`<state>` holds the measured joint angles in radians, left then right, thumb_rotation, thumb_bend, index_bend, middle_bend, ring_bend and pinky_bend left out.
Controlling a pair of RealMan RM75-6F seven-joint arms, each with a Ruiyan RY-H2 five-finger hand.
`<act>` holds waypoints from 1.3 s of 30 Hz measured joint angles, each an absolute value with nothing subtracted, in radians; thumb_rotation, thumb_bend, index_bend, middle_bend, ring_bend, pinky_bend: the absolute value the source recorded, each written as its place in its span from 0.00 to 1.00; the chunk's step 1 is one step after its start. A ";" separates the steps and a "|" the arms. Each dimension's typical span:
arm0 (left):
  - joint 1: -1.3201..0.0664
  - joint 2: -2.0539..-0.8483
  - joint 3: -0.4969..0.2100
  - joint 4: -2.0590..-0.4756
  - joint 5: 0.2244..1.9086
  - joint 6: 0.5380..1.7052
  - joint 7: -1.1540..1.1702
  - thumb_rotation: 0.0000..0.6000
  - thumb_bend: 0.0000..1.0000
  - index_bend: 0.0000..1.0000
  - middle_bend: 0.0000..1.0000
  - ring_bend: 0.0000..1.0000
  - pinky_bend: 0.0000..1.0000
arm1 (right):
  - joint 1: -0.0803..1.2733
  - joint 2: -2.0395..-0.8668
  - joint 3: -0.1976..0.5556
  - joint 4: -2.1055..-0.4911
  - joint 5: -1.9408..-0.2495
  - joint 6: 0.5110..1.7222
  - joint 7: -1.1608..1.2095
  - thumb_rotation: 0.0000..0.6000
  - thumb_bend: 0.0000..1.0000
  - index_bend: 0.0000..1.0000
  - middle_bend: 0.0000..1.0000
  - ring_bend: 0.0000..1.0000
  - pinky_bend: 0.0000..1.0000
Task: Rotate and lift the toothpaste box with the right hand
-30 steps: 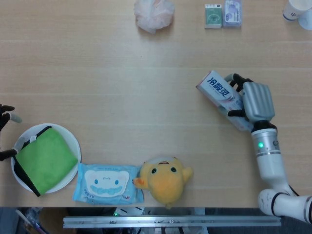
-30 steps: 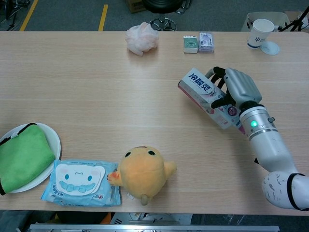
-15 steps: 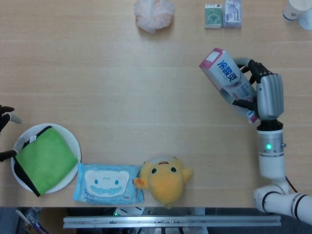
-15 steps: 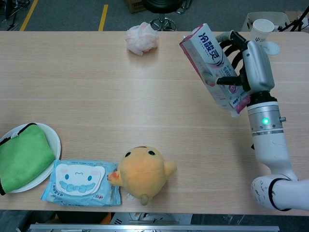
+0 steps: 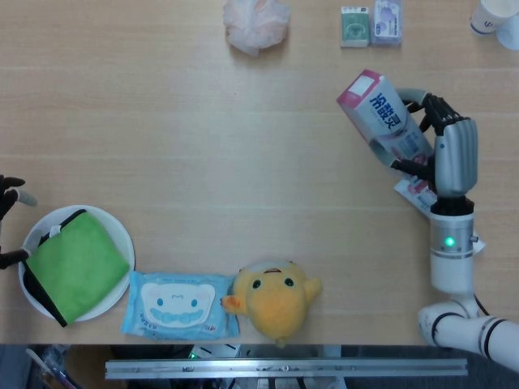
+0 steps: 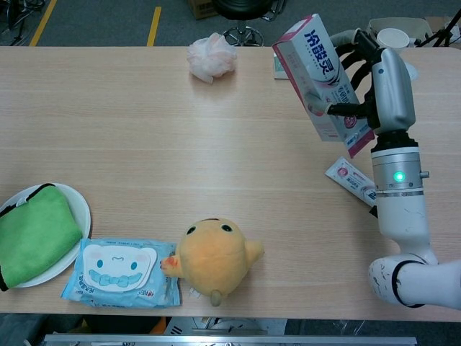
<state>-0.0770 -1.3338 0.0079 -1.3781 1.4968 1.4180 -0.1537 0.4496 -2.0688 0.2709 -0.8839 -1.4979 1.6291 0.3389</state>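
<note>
While its grey-tipped black fingers (image 6: pixel 353 108) wrap around the lower half of the pink-and-white cardboard toothpaste box (image 6: pixel 323 83), the right hand (image 6: pixel 382 83) holds that box clear of the pale wooden bench (image 6: pixel 180 144). The box is a long rectangular carton with glossy printed faces; its long axis is tilted, the pink end cap pointing up and to the left, the lower end slanting down toward the wrist. In the head view the same box (image 5: pixel 385 117) points its pink cap toward the far left, with the right hand (image 5: pixel 450 154) beside it. Below the hand, a white tube with pink print (image 6: pixel 351 180) lies flat on the bench, partly hidden by the forearm.

Farther out, two small packets (image 5: pixel 371 24) lie side by side at the far edge, near a crumpled pinkish mesh puff (image 5: pixel 255 23). A soft yellow plush toy (image 6: pixel 212 259) touches a blue wet-wipe pack (image 6: pixel 119 272), next to a white round plate (image 6: pixel 78 205) carrying a folded green cloth (image 6: pixel 32 234). The left hand (image 5: pixel 10 194) shows only dark fingertips at the edge, and its grip cannot be judged.
</note>
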 measured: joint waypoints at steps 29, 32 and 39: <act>-0.091 -1.326 -0.006 -1.402 1.505 1.425 -0.132 1.00 0.26 0.40 0.25 0.17 0.41 | 0.402 -1.740 0.222 -1.408 -1.212 1.192 -0.048 1.00 0.00 0.06 0.03 0.11 0.37; -0.100 -1.318 -0.018 -1.415 1.515 1.439 -0.126 1.00 0.26 0.40 0.25 0.17 0.41 | 0.402 -1.706 0.220 -1.433 -1.213 1.184 -0.059 1.00 0.00 0.06 0.05 0.11 0.36; -0.124 -1.293 -0.038 -1.470 1.536 1.452 -0.093 1.00 0.26 0.40 0.25 0.17 0.41 | 0.397 -1.518 0.181 -1.574 -1.196 1.117 -0.141 1.00 0.00 0.07 0.10 0.11 0.36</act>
